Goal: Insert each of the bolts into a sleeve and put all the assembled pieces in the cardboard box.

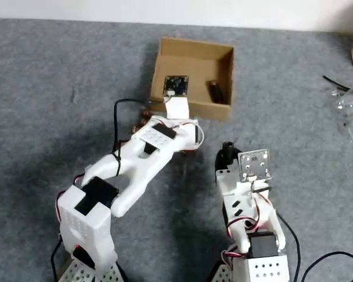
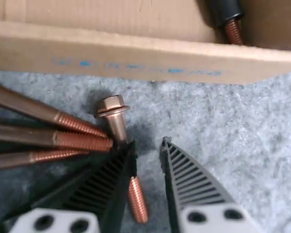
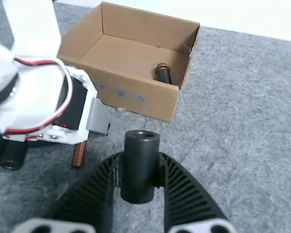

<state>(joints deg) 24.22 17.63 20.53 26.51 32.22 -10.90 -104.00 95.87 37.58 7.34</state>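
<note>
Grey carpet (image 1: 47, 88) is seen, with the cardboard box (image 1: 209, 108) at 12 o'clock. Left tool (image 2: 148, 144) is held apart over a bolt (image 2: 114, 119); right tool (image 3: 140, 159) is clamped on a sleeve (image 3: 140, 143).

Grey carpet (image 1: 41, 82) runs back to a white wall (image 1: 165, 8).

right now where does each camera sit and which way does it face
High view: overhead, looking down on left arm, right arm, box.
Left wrist view: on the left arm, facing bolts and box past its open gripper.
Right wrist view: on the right arm, facing the box past its gripper holding a sleeve.
All share the box.
</note>
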